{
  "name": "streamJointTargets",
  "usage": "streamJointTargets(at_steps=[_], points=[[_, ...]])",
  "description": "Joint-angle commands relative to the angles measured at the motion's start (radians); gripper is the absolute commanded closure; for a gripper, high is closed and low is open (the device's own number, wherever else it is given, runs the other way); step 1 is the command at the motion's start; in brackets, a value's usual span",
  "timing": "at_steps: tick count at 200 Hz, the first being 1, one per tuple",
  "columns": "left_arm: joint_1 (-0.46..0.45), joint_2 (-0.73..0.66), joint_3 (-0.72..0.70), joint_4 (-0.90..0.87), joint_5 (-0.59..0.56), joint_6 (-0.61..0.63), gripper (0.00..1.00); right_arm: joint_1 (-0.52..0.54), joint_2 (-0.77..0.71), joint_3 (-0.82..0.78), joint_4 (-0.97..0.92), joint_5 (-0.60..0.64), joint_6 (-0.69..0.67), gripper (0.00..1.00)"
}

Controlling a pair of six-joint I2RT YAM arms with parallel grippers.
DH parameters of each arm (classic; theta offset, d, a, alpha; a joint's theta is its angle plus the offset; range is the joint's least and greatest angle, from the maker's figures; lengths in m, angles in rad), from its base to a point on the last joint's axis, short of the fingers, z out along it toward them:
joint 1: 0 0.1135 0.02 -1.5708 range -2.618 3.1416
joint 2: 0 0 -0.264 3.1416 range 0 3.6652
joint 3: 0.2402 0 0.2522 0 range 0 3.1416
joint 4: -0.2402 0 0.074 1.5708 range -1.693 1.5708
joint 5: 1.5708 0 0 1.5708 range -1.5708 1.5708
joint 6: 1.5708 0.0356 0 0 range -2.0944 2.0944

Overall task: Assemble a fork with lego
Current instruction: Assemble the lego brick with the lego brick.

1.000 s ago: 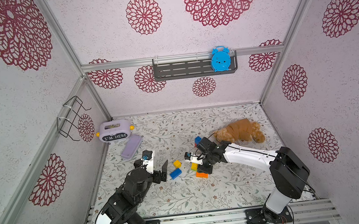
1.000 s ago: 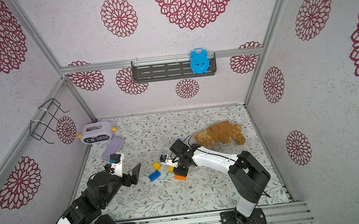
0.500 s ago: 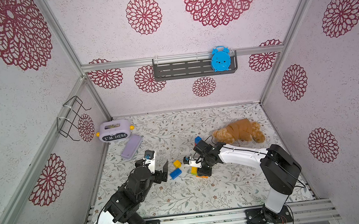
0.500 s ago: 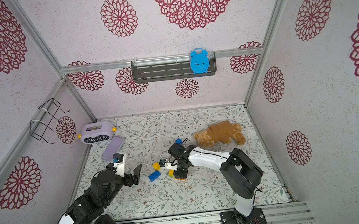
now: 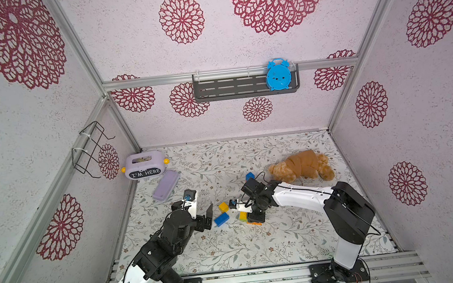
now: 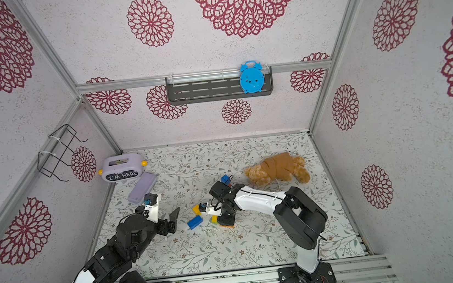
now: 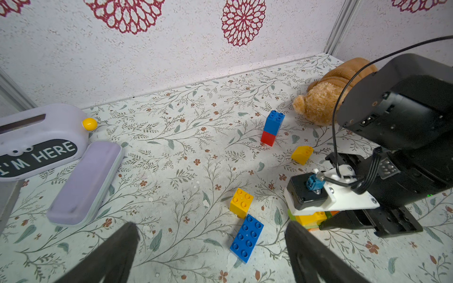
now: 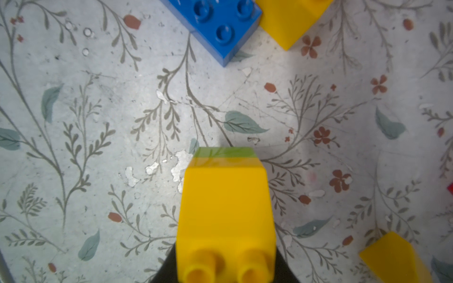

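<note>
In the right hand [image 5: 254,220], a yellow brick [image 8: 225,208] sits clamped

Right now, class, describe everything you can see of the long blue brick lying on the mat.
The long blue brick looks like glossy hard plastic, with eight round studs in two rows of four. It lies flat, studs up, on the floral mat, askew. One short end meets, or nearly meets, a yellow four-stud brick. It sits loose, joined to nothing, just ahead of the open left hand, which does not touch it.
</note>
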Motion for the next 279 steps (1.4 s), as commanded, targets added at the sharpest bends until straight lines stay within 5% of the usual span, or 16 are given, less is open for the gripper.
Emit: streamJointTargets(at_steps=[1, 161, 214, 279], points=[[0.008, 0.001, 0.001, 0.006, -0.001, 0.012, 0.03, 0.023, 0.073, -0.031, -0.079, 0.026, -0.027, 0.78], [0.008, 0.015, 0.001, 0.001, 0.007, 0.015, 0.03, -0.040, 0.153, -0.131, -0.074, 0.013, 0.004, 0.79], [0.009, 0.004, 0.005, 0.025, -0.014, 0.001, 0.03, -0.122, -0.066, 0.008, -0.016, -0.014, 0.092, 0.79], [0.028, 0.040, 0.001, 0.026, -0.046, -0.049, 0.03, -0.143, 0.068, 0.204, 0.003, 0.041, 0.218, 0.79]])
